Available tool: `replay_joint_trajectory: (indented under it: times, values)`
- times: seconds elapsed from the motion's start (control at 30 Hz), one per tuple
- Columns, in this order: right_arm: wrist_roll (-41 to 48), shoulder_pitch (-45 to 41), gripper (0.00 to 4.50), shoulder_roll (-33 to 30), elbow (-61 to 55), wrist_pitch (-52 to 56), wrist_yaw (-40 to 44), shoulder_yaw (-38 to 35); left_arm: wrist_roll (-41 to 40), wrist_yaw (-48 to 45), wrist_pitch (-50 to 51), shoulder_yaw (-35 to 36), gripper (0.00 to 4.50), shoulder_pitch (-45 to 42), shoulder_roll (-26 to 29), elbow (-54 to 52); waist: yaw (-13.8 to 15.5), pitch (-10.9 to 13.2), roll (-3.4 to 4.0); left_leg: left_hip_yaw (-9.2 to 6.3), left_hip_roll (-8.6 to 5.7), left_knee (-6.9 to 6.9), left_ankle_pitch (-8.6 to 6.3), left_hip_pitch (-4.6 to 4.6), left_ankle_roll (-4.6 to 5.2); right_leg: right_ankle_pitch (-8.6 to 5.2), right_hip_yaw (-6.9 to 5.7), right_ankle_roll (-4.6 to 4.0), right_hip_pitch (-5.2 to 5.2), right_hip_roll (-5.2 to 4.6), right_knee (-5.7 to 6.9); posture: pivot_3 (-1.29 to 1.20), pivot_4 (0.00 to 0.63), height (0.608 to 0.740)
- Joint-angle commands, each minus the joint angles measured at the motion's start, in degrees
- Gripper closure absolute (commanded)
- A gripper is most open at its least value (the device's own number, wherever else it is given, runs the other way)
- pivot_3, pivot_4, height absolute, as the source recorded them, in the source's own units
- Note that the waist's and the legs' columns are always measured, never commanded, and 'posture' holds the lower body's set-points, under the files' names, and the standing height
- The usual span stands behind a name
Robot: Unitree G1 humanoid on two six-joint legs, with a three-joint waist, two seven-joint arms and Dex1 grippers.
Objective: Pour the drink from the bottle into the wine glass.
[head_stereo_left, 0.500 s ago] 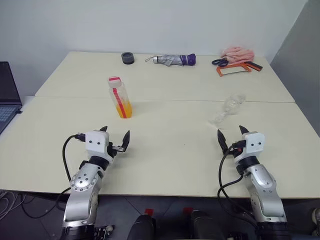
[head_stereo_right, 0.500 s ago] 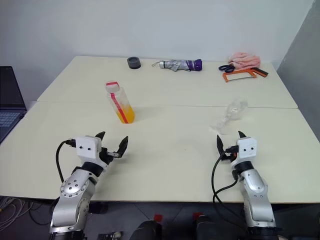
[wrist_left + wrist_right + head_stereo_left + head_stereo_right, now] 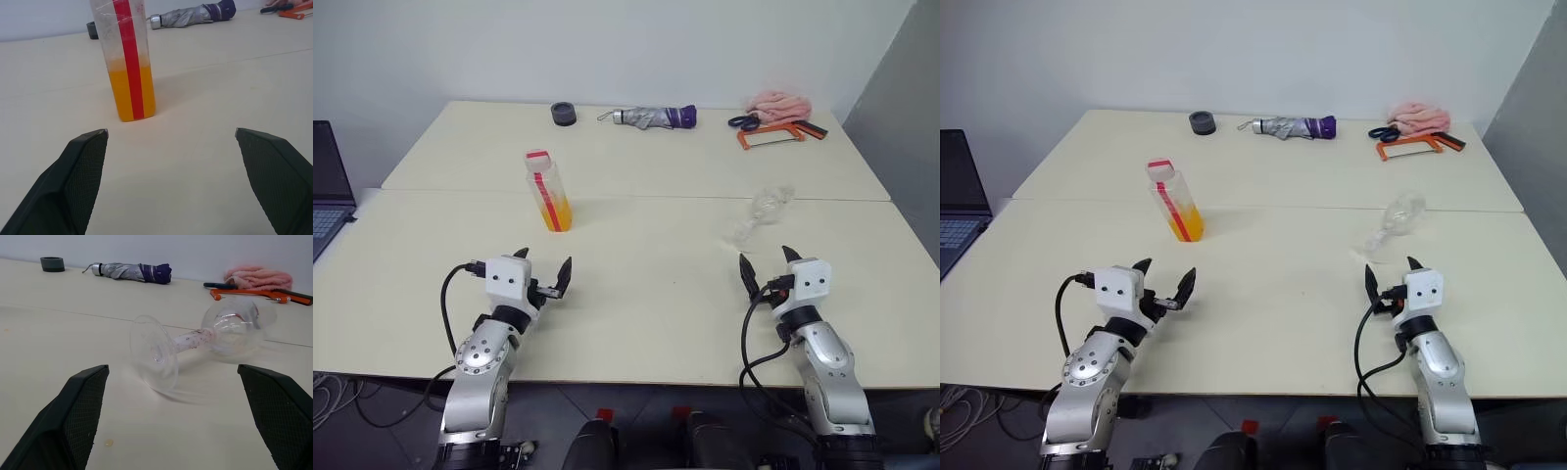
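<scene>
The bottle [image 3: 548, 190] stands upright on the table, capped, its lower part filled with the orange drink [image 3: 132, 93]. My left gripper [image 3: 541, 269] is open just in front of it, a short way off, with nothing between its fingers. The wine glass [image 3: 760, 215] lies on its side on the table, foot [image 3: 153, 352] toward me and bowl [image 3: 234, 327] pointing away. My right gripper [image 3: 765, 262] is open close before the foot, empty and apart from the glass.
Along the far side of the table lie a grey tape roll [image 3: 564, 114], a folded umbrella [image 3: 654, 117], scissors, an orange tool [image 3: 771, 135] and a pink cloth [image 3: 779, 103]. A laptop [image 3: 327, 191] sits at the left edge. A seam [image 3: 636, 196] crosses the table.
My left gripper has shifted slightly right and toward me. The right gripper, bottle and glass have kept still.
</scene>
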Motion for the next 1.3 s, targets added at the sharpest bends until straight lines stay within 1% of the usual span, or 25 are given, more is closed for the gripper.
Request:
replay_joint_trajectory:
  times: [0.03,0.17,0.23,0.3,0.37,0.47,0.57,0.73,1.0,1.3]
  values:
    - [0.1,-0.5,0.00,-0.5,-1.1,-1.6,-0.2,-1.0,-1.5,0.6,-0.8,1.4,0.04,-0.2,-0.4,-1.8,0.0,0.0,0.00,0.00,0.00,0.00,0.00,0.00,0.00,0.00,0.00,0.00,0.00,0.00,0.00,0.00,0.150,0.740]
    - [0.2,-0.4,0.00,-0.9,-1.8,-2.1,0.6,-0.6,-1.9,1.0,-1.0,1.6,0.04,-0.1,-0.5,-1.8,0.0,0.0,0.00,0.00,0.01,0.00,0.00,0.00,0.00,0.00,-0.01,0.00,0.00,0.00,0.00,0.00,0.150,0.740]
    - [1.0,-0.3,0.00,-1.5,-3.1,-2.0,2.4,0.0,-0.7,2.2,-1.0,1.4,0.04,-0.4,-0.4,-1.8,0.0,0.0,0.00,0.00,0.01,0.00,0.00,0.00,0.00,0.00,-0.01,0.00,0.00,0.00,0.00,0.00,0.150,0.740]
    - [2.8,-0.4,0.00,-2.8,-5.6,-1.1,6.0,1.4,0.8,4.2,-0.5,1.3,0.04,-1.4,-0.4,-1.6,0.0,0.0,0.01,0.00,-0.01,0.00,0.00,0.00,0.00,0.00,0.00,0.00,0.00,0.00,0.00,0.00,0.150,0.740]
    - [4.7,-0.7,0.00,-5.6,-9.4,1.0,12.0,4.6,1.3,5.9,0.8,1.3,0.04,-2.7,-0.4,-1.9,0.0,0.0,0.03,0.00,-0.01,0.01,0.00,0.00,0.00,0.00,-0.01,0.00,0.00,0.00,0.00,0.00,0.150,0.740]
    - [10.2,-2.4,0.00,-9.7,-15.1,8.2,19.0,8.2,1.1,7.1,3.2,0.9,0.04,-5.6,-0.4,-2.1,0.0,0.0,0.03,-0.02,-0.09,0.02,0.00,0.00,0.00,0.00,-0.04,0.00,0.02,0.02,-0.01,0.00,0.150,0.740]
    - [13.4,-5.7,0.00,-12.6,-18.0,13.6,22.8,10.0,1.2,8.2,5.7,0.9,0.04,-9.2,0.0,-1.6,0.0,0.0,0.02,-0.04,-0.12,0.04,0.00,-0.01,0.00,0.00,-0.05,0.01,0.04,0.01,-0.01,0.00,0.150,0.740]
    - [15.5,-10.6,0.00,-13.3,-18.8,18.6,24.1,10.9,2.6,10.3,9.5,0.5,0.04,-14.5,0.3,0.4,0.0,0.0,0.01,-0.09,-0.19,0.06,0.00,-0.04,0.00,0.00,-0.09,0.01,0.03,0.01,-0.02,0.00,0.150,0.740]
    - [15.1,-13.6,0.00,-13.1,-17.9,19.9,25.0,12.0,2.1,11.7,13.1,0.9,0.04,-20.8,0.0,4.2,0.1,0.0,0.01,-0.10,-0.18,0.06,0.00,-0.07,0.00,0.00,-0.09,0.01,0.00,-0.02,-0.03,0.00,0.150,0.740]
    - [14.4,-15.9,0.00,-13.4,-17.5,21.7,26.8,14.7,2.4,10.8,12.7,0.3,0.04,-28.2,1.1,11.7,0.0,0.0,0.00,-0.09,-0.20,0.06,0.01,-0.07,-0.01,0.01,-0.09,0.01,-0.01,-0.02,-0.03,0.00,0.150,0.740]
